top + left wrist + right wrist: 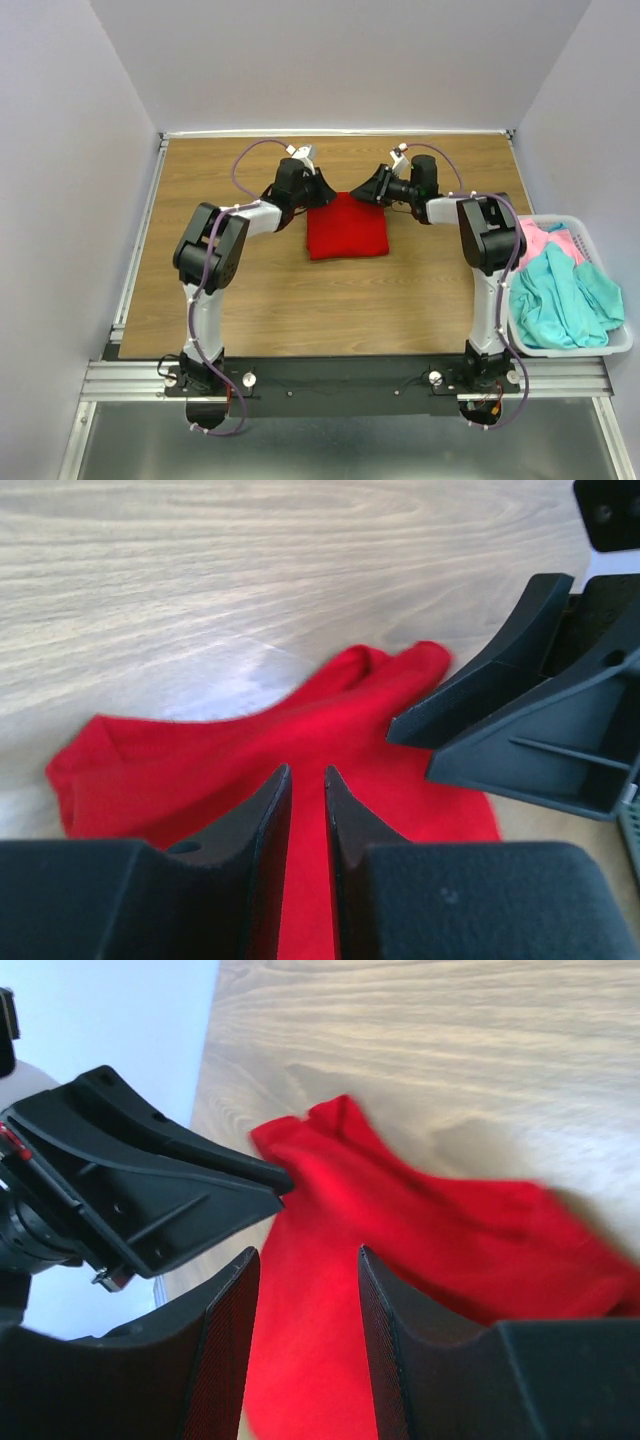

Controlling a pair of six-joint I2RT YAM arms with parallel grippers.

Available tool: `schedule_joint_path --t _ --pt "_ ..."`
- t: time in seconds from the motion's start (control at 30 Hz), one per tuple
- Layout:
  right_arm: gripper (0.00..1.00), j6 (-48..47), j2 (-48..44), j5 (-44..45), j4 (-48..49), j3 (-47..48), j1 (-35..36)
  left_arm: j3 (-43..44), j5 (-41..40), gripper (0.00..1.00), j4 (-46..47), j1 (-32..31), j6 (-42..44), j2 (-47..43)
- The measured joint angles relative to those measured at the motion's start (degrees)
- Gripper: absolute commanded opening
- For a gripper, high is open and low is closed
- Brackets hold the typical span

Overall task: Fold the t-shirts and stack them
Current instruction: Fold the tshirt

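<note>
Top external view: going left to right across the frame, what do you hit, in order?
Left arm's black two-finger gripper → folded bright red cloth t-shirt → right arm's black two-finger gripper → white plastic laundry basket, holding pink and teal cloth t-shirts.

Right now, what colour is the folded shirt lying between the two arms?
The folded cloth shirt is plain bright red, clearest in the top external view.
</note>
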Motion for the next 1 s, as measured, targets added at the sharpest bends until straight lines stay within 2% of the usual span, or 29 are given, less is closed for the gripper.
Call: schedule_joint_path --t 0.3,0.57,0.77,1.0 --pt "0.51 5.18 10.47 -0.15 1.55 6.93 -3.28 11.56 3.61 0.24 -2.10 2.75 -1.88 12.57" --pt "0.52 12.24 12.46 -0.81 7.08 6.27 -5.38 12.13 7.56 0.24 -2.29 4.96 -4.92 14.08" --pt "0.55 13.64 7.56 -0.70 6.58 1.79 -6.01 9.05 8.48 0.30 -2.67 6.34 -5.44 10.80" --pt "0.60 15.80 -6.21 -0.70 6.73 -5.95 -5.60 1.44 7.45 0.32 -1.29 5.35 -6.40 -2.12"
